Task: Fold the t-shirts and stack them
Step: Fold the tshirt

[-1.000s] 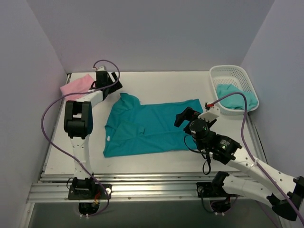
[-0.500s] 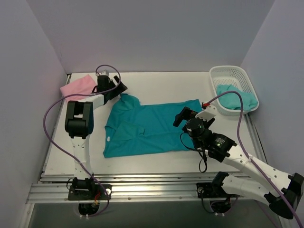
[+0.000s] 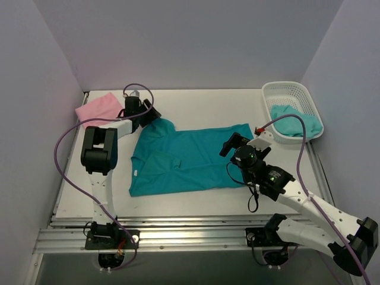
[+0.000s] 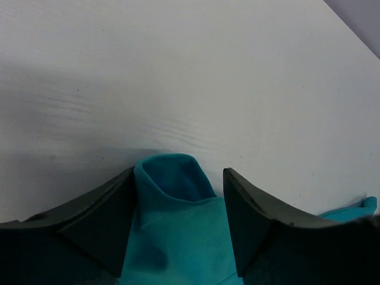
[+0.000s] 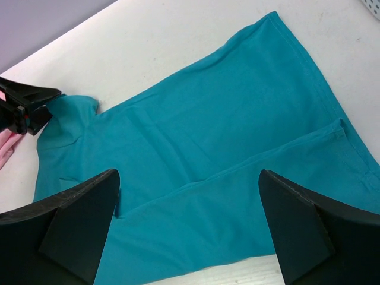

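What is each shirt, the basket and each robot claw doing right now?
teal t-shirt: spread out on the table, one long edge folded over
pink t-shirt: folded flat, far left corner
aqua t-shirt: crumpled in the basket
basket: upright, holding the aqua t-shirt
left gripper: open, fingers either side of the teal t-shirt's tip
right gripper: wide open above the teal t-shirt

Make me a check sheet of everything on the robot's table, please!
Surface: white table.
Job's things: teal t-shirt spread mid-table; pink t-shirt at far left corner; aqua t-shirt bunched in white basket.
Clutter: white basket, far right corner.
Grippers: left gripper open, straddling teal t-shirt's far left corner; right gripper wide open above its right end.
Cables: purple cables loop along both arms.
Surroundings: pale walls; metal rails at near edge.
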